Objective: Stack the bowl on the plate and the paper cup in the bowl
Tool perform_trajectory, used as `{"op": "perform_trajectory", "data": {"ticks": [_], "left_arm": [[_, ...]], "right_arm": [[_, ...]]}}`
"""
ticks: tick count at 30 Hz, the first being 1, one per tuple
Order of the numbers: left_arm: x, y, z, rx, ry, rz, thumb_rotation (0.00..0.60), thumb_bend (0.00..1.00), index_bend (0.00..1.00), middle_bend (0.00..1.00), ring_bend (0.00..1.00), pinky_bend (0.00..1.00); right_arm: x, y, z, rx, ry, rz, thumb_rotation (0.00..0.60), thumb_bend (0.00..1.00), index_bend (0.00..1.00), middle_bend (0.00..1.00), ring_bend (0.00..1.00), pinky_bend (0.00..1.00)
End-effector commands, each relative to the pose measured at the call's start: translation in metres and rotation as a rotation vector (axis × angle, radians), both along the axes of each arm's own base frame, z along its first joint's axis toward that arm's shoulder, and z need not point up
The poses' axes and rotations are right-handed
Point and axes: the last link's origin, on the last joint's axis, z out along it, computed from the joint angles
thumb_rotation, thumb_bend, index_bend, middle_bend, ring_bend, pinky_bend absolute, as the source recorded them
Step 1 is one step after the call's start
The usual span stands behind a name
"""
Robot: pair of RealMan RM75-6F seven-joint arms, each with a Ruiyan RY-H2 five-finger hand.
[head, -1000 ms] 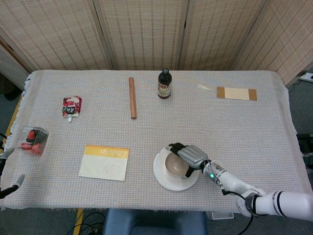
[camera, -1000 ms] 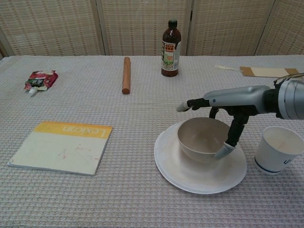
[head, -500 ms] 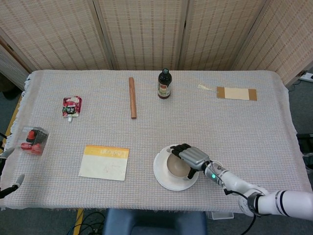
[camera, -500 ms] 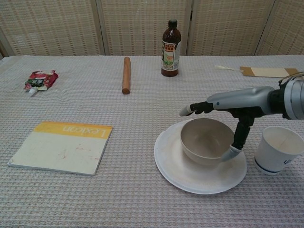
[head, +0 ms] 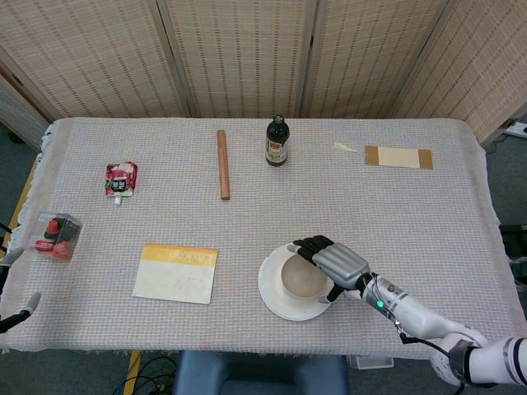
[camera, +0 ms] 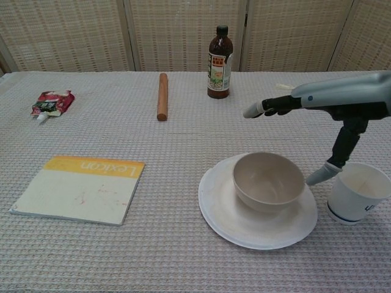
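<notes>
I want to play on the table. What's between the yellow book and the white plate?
Nothing: between the yellow book and the plate there is only bare woven tablecloth. The chest view shows it best.

The head view looks steeply down from high above the near edge, taking in the whole table [head: 461, 206] up to the woven screens [head: 247, 58] behind. The chest view sits lower and closer (though well above the cloth), facing the same way. Both share the plate [head: 272, 300] [camera: 220, 217], bowl [head: 301, 277] [camera: 267, 181] and bottle [head: 277, 141] [camera: 220, 62].
</notes>
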Motion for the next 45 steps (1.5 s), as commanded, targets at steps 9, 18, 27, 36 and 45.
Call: {"op": "perform_trajectory", "data": {"ticks": [9,18,27,36,45], "left_arm": [[0.001,0.001,-0.005,-0.01,0.013,0.003,0.6,0.3,0.18,0.0,0.01,0.24],[0.001,0.002,-0.006,-0.012,0.015,0.006,0.6,0.3,0.18,0.0,0.01,0.24],[0.001,0.002,-0.005,-0.009,0.013,0.008,0.6,0.3,0.18,0.0,0.01,0.24],[0.001,0.001,-0.005,-0.009,0.013,0.006,0.6,0.3,0.18,0.0,0.01,0.24],[0.001,0.001,-0.006,-0.011,0.014,0.008,0.6,0.3,0.18,0.0,0.01,0.24]], "right_arm": [[-0.029,0.023,0.042,-0.044,0.128,-0.016,0.6,0.04,0.0,0.0,0.0,0.0],[-0.05,0.019,0.037,-0.038,0.196,-0.063,0.6,0.04,0.06,0.0,0.0,0.0],[-0.062,0.011,0.021,-0.01,0.225,-0.094,0.6,0.05,0.14,0.0,0.0,0.0],[-0.069,0.013,0.017,0.0,0.242,-0.108,0.6,0.07,0.15,0.0,0.0,0.0],[-0.077,0.013,0.015,-0.009,0.259,-0.106,0.6,0.1,0.16,0.0,0.0,0.0]]}}
